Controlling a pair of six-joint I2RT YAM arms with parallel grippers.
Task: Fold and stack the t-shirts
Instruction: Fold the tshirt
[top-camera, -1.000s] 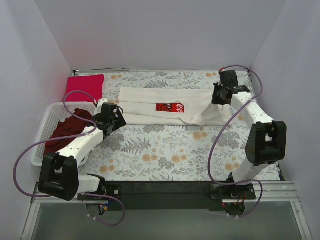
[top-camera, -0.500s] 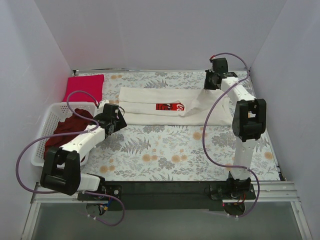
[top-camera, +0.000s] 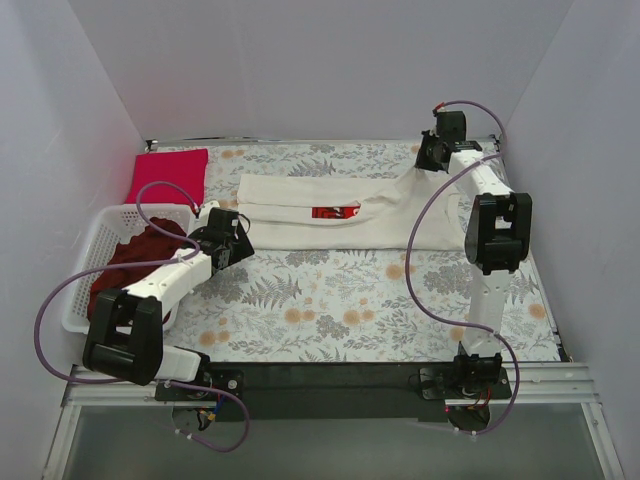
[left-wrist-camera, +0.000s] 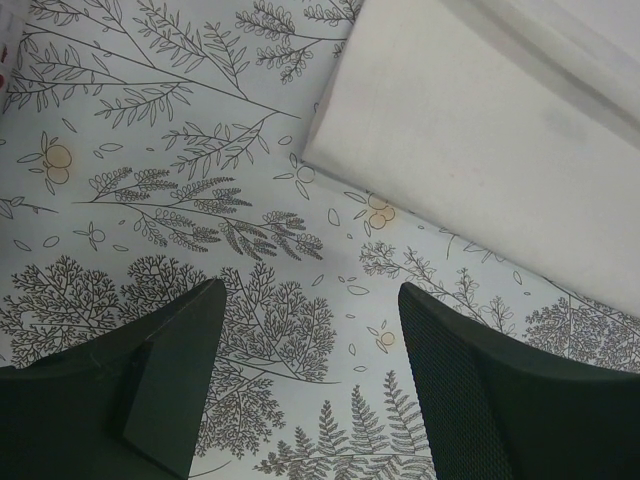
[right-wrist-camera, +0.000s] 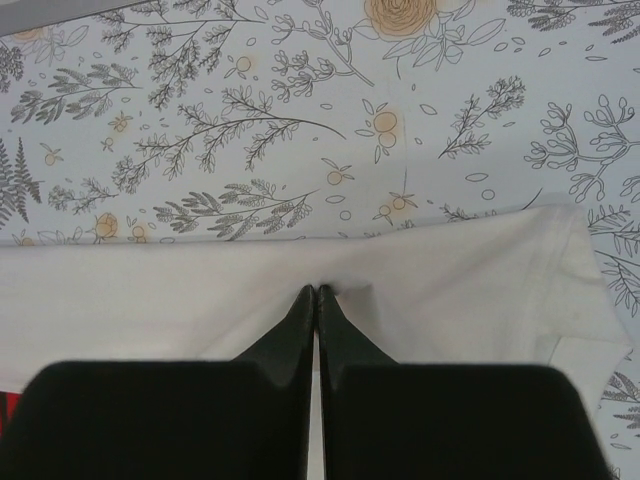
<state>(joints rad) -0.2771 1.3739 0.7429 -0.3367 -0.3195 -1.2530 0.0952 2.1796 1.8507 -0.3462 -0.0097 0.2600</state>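
The cream-white t-shirt (top-camera: 300, 190) lies stretched across the back middle of the table, its red print (top-camera: 335, 212) partly folded under. My right gripper (top-camera: 424, 167) is shut on its right edge, pinching cream cloth (right-wrist-camera: 450, 290) between the fingertips (right-wrist-camera: 317, 292). My left gripper (top-camera: 238, 243) hovers open over the floral table cloth, just short of the shirt's near left corner (left-wrist-camera: 470, 130), nothing between its fingers (left-wrist-camera: 310, 300). A folded crimson-pink t-shirt (top-camera: 168, 175) rests at the back left. The dark maroon t-shirt (top-camera: 130, 262) is bundled in the basket.
A white lattice basket (top-camera: 92, 250) stands at the left edge beside the left arm. The floral table cloth (top-camera: 330, 300) covers the table. White walls close in the back and both sides. Purple cables loop off both arms.
The right arm swung to the back right corner, drawing the shirt's right edge up and back with it. The left gripper stayed almost where it was, still open.
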